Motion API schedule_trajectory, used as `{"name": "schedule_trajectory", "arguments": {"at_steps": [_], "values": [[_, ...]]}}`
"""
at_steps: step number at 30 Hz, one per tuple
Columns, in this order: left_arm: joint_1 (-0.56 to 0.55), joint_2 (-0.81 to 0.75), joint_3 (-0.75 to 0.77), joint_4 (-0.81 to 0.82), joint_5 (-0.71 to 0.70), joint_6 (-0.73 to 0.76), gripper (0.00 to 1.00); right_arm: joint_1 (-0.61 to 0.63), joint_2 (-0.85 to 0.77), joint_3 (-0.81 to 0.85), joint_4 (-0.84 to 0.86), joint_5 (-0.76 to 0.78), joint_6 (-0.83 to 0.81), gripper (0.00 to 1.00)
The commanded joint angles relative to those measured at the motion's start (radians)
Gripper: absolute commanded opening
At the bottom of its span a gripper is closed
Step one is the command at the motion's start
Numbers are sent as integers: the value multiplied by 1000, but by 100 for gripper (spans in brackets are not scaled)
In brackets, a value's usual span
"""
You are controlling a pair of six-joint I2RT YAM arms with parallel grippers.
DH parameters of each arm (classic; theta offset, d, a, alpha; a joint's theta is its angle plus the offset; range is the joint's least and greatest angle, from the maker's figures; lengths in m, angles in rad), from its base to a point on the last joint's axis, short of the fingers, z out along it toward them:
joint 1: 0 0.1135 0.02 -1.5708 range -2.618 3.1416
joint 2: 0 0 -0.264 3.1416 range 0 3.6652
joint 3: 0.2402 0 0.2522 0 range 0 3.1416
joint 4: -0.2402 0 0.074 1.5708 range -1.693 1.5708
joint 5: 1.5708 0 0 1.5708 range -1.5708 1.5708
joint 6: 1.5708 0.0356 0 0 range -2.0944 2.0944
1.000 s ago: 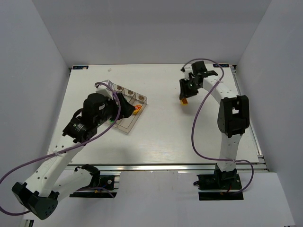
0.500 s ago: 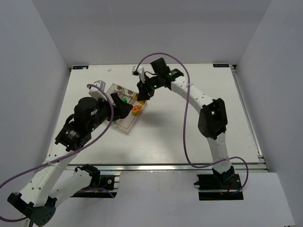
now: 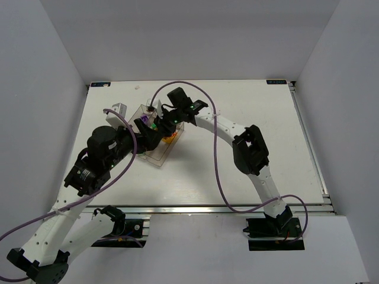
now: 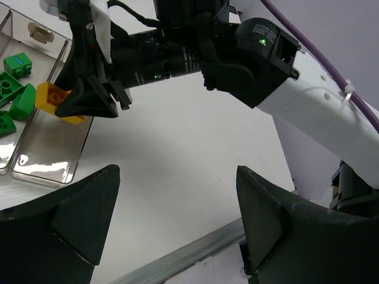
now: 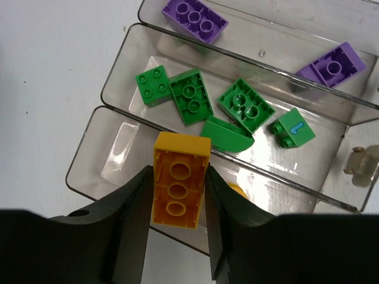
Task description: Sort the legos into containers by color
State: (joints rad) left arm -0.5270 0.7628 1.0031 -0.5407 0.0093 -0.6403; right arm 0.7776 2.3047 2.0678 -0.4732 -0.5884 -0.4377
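Observation:
The clear three-compartment tray [image 5: 89, 161] lies under my right gripper [image 5: 177, 198]. That gripper is shut on a yellow-orange lego [image 5: 177, 180], studs down, held over the tray's nearest compartment. Another yellow piece [image 5: 237, 189] peeks out behind the right finger. Several green legos [image 5: 189, 105] lie in the middle compartment and two purple ones [image 5: 194, 19] in the far one. My left gripper [image 4: 177, 204] stands open and empty high up at the tray [image 4: 50, 155], beside the right one. From there I see the held lego [image 4: 52, 98]. From above, both grippers meet at the tray [image 3: 155, 158].
A metal rail [image 4: 177, 260] runs along the table's near edge. The right arm [image 3: 225, 127] arches across the table's middle with its purple cable [image 3: 216, 171] looping down. White walls close in the table on three sides.
The right arm has swung from the table's far right to over the tray, carrying the yellow-orange lego. The left gripper has drawn back slightly from the tray and opened wider.

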Motion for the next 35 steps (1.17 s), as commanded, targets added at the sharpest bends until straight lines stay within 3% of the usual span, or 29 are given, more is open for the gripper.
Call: {"name": "schedule_trajectory", "arguments": {"at_steps": [1,2,3,4,6,12,17,20,25,32,35], "values": [[1,-13,-12,-1,6,-9,89,23,-2,9,48,21,-7,37],[1,-13,-14,1,6,-9,89,25,-2,2,45,22,-7,45],[1,-14,-15,2,4,-9,89,25,-4,0,42,28,-4,63],[1,-14,-18,5,6,-10,89,26,-4,0,30,35,-3,69],[1,-14,-20,10,6,-10,89,25,-19,2,25,35,16,77],[1,-16,-34,41,14,-10,89,-33,-135,11,5,62,128,89],[1,-10,-78,88,50,-9,90,-144,-279,-36,-80,111,375,89],[1,10,-118,136,98,-9,93,-237,-439,-175,-129,183,401,89],[1,91,-147,208,146,5,98,-294,-576,-335,-212,458,375,89],[1,199,-118,254,189,45,98,-343,-910,-736,-26,498,327,89],[1,211,-123,280,199,47,98,-357,-985,-823,27,510,317,90]]}}
